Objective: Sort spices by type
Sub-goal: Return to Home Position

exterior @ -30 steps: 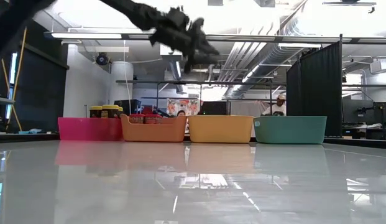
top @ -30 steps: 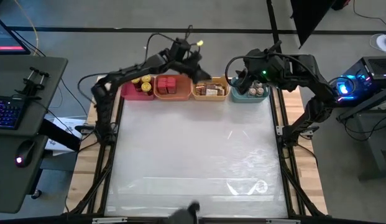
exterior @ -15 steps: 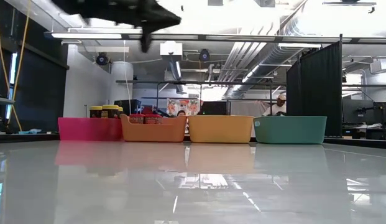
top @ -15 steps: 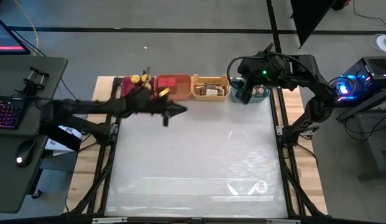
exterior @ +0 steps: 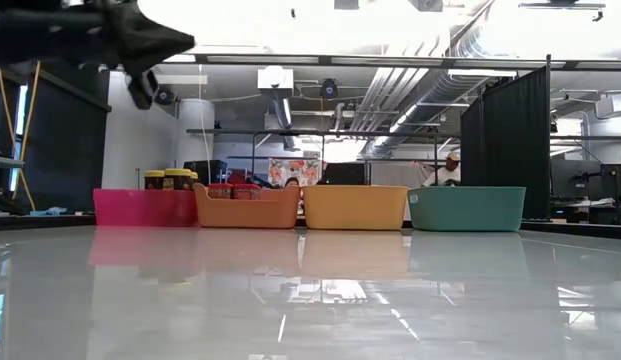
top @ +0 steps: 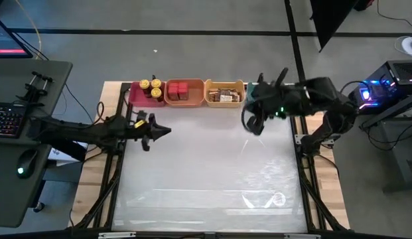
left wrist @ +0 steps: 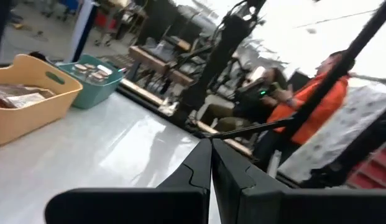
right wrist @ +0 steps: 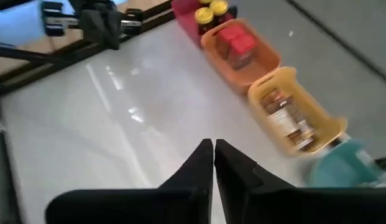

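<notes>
Four bins stand in a row at the table's far edge. The pink bin (top: pixel 136 93) holds yellow-lidded jars (right wrist: pixel 211 9). Red boxes (top: pixel 179 89) stand in the orange bin (top: pixel 184 101), and foil packets (top: pixel 224 95) lie in the yellow bin (top: pixel 224 103). The teal bin (left wrist: pixel 87 78) holds grey-lidded jars (left wrist: pixel 93 70). My left gripper (top: pixel 166 130) hangs shut and empty over the table's left part, in front of the pink bin. My right gripper (top: pixel 251 125) hangs shut and empty in front of the teal bin.
The white tabletop (top: pixel 206 166) lies bare in front of the bins. A desk with a keyboard (top: pixel 6 119) stands left of the table and lit equipment (top: pixel 371 89) to its right. A person in orange (left wrist: pixel 317 99) shows beyond the table.
My left gripper has swung from above the orange and yellow bins toward the table's left and near edges, sinking lower. My right gripper has drawn back from over the teal bin toward the near edge. The spices have kept still in their bins.
</notes>
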